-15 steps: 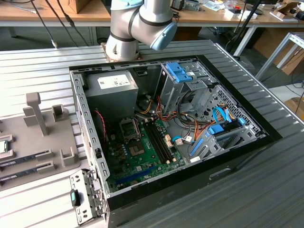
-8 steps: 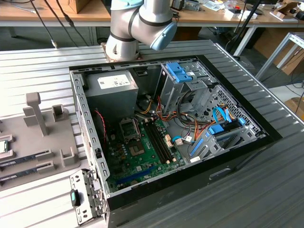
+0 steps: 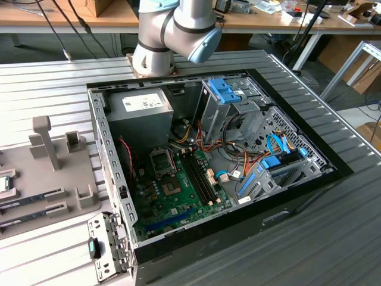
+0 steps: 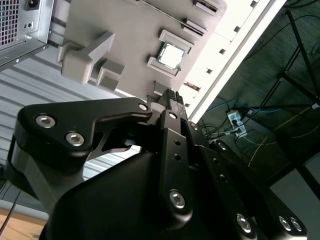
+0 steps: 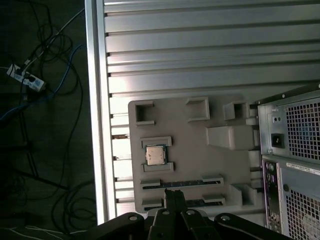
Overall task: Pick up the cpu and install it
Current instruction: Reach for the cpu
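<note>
Holds the pincer (image 5: 173, 196) pointing downward, its two black fingers (image 4: 172, 100) pressed together at the tips with nothing caught between them. Shows, in both wrist views, the ribbed fingertips meeting edge to edge. Spreads black linkage bars (image 4: 120, 117) back from the fingertips to the pincer's bolted body (image 4: 60, 130). Bends, in the exterior view, farther up the arm (image 3: 172, 27) from the pincer, at a thick grey joint with a pale blue end cap (image 3: 205, 44).
</note>
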